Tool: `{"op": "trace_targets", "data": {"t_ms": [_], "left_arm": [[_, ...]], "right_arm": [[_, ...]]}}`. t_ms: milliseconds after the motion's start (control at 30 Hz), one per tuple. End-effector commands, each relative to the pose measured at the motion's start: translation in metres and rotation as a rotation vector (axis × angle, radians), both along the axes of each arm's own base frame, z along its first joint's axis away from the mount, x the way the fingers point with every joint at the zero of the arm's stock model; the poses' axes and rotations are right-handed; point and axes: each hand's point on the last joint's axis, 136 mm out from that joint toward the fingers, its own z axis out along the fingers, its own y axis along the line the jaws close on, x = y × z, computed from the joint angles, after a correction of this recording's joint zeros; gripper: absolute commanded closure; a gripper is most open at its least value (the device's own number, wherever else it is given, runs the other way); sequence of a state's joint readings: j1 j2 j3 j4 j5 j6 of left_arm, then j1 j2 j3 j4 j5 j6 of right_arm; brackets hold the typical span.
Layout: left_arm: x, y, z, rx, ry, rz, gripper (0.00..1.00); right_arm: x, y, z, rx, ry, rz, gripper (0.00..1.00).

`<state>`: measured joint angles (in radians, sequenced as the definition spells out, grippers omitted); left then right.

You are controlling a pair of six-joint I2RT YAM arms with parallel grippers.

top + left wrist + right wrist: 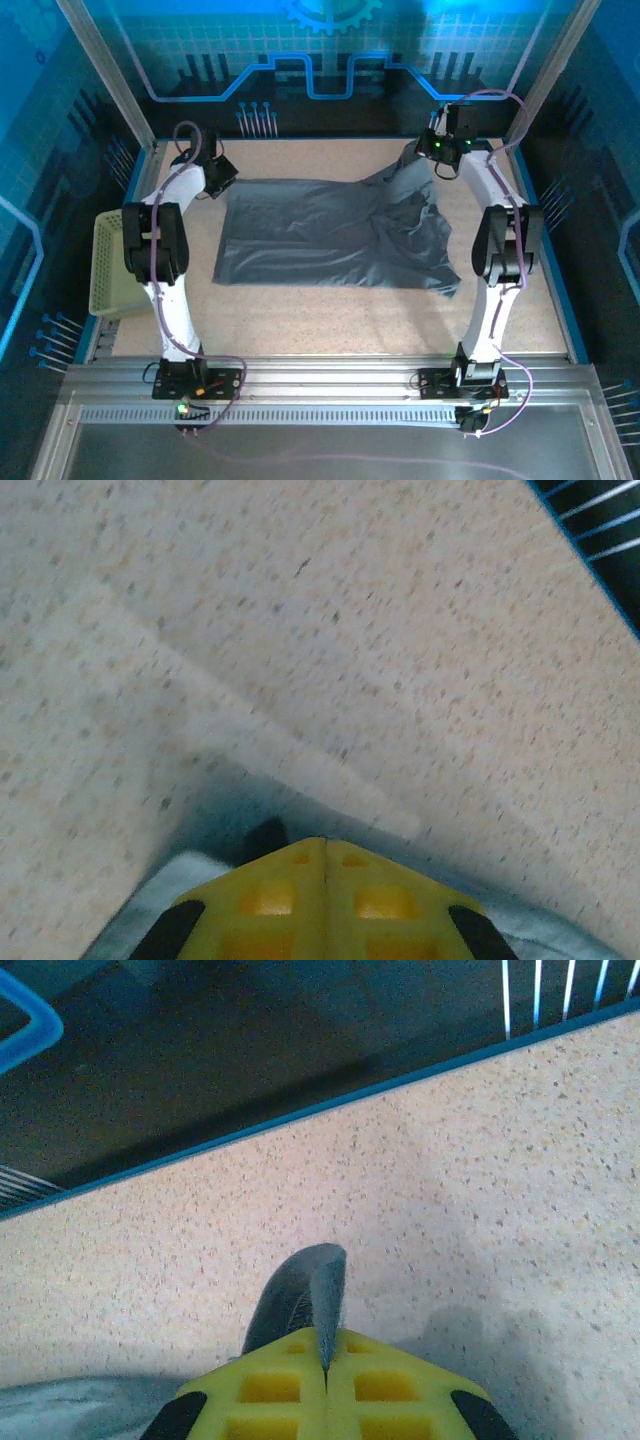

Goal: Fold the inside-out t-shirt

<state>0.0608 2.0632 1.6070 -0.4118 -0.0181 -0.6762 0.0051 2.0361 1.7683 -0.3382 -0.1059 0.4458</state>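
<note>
t-shirt (330,235): lay creased, soft slate-grey, on speckled table (300,320) | left gripper (325,845): pinched shut on its corner | right gripper (325,1345): clamped a raised fold

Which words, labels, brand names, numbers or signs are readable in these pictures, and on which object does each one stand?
None can be read. The inside-out t-shirt is plain, the basket carries no visible label, and the back wall bears only line patterns and a gear shape, no letters.
</note>
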Motion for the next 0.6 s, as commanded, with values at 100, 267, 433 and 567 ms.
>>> {"op": "trace_targets", "data": {"t_ms": [100, 267, 433, 567], "left_arm": [[-0.022, 0.002, 0.031, -0.015, -0.101, 0.001, 1.00], [-0.038, 0.002, 0.034, -0.049, -0.118, -0.001, 1.00], [-0.062, 0.008, 0.043, -0.049, -0.144, 0.017, 1.00], [-0.085, 0.009, 0.042, -0.044, -0.149, 0.024, 1.00]], "right_arm": [[-0.024, -0.009, 0.016, -0.048, -0.066, 0.002, 1.00], [-0.042, -0.012, 0.013, -0.061, -0.062, 0.003, 1.00], [-0.071, -0.015, 0.027, -0.081, -0.092, -0.012, 1.00], [-0.100, -0.022, 0.022, -0.091, -0.069, -0.058, 1.00]]}}
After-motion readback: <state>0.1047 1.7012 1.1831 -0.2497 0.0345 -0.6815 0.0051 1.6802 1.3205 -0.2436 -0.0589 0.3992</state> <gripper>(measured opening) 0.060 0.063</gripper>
